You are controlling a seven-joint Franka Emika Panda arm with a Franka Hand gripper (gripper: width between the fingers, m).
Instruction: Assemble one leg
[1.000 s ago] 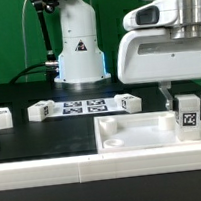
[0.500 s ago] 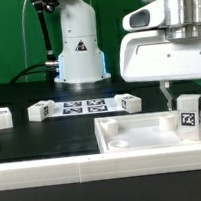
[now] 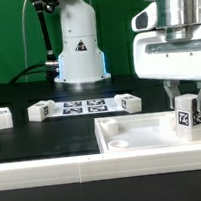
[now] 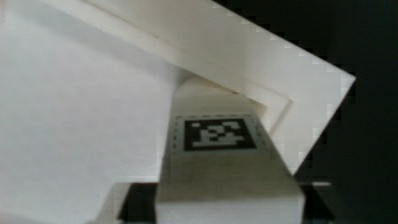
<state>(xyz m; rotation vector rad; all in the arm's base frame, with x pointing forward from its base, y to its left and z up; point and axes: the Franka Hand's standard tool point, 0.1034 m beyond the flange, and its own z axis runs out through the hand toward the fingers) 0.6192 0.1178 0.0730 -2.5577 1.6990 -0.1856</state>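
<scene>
My gripper (image 3: 185, 104) is shut on a leg (image 3: 187, 118), a small white block with a black-and-white tag. It holds the leg upright over the corner of the white square panel (image 3: 133, 137) at the exterior view's right. In the wrist view the leg (image 4: 217, 140) fills the middle, with a dark finger (image 4: 128, 200) on either side of it and the panel's corner (image 4: 267, 60) beyond. I cannot tell whether the leg touches the panel. Four more legs (image 3: 39, 112) (image 3: 129, 103) (image 3: 2, 118) lie on the black table.
The marker board (image 3: 84, 106) lies flat between two of the loose legs. The robot's white base (image 3: 78, 46) stands behind it. A white ledge (image 3: 56, 174) runs along the table's front edge.
My gripper has turned with the leg in it, still over the panel's corner. The loose legs have not moved.
</scene>
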